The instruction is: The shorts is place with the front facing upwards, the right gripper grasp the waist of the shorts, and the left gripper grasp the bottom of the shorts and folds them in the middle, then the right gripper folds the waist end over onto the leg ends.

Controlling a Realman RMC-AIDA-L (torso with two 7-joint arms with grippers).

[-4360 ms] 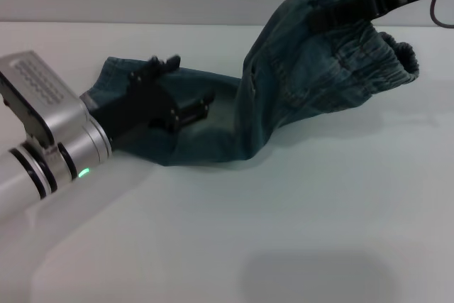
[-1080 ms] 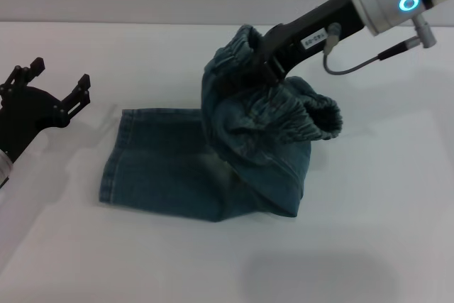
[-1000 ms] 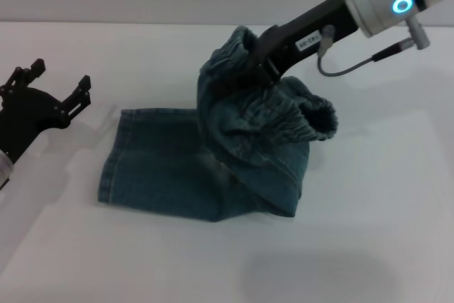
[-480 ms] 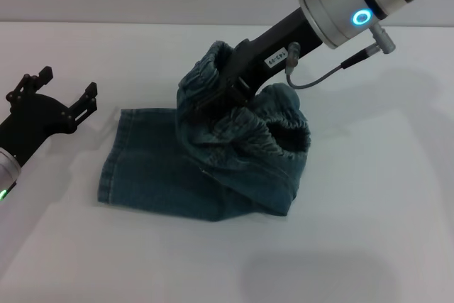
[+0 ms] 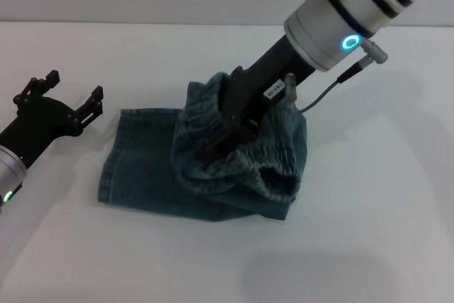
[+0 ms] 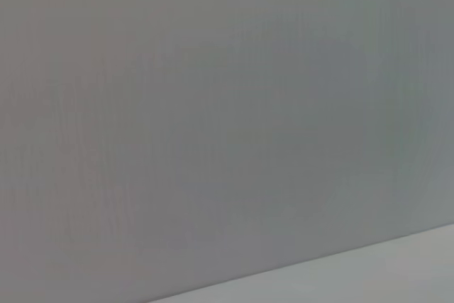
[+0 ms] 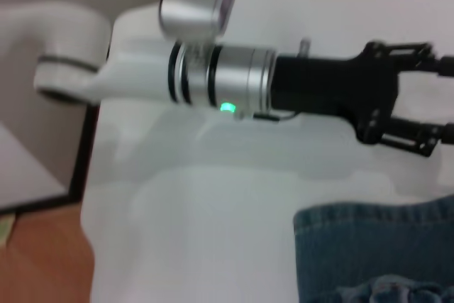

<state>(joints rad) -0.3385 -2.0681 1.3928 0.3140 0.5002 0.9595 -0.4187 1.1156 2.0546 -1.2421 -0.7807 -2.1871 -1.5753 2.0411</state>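
Observation:
The blue-green denim shorts (image 5: 142,168) lie on the white table, folded lengthwise, with the leg ends (image 5: 112,155) flat at the left. The ruffled waist of the shorts (image 5: 204,106) is bunched up and being let go low over the middle of the legs. The right gripper (image 5: 216,147), black with a white label under a silver wrist and blue ring, is opening at that waist, its tips buried in the cloth. The all-black left gripper (image 5: 74,86) stands open and empty just left of the hems. In the right wrist view, the left gripper (image 7: 433,97) hovers beside the hem (image 7: 369,216).
A cable (image 5: 323,90) loops off the right wrist. The left arm's silver wrist (image 7: 220,79) with a green light reaches in from the table's left side. The left wrist view holds only grey wall and a strip of table (image 6: 397,267).
The right gripper has carried the waist leftward and down, from high over the right end to low over the legs. The left gripper let go earlier and has since moved back to the left.

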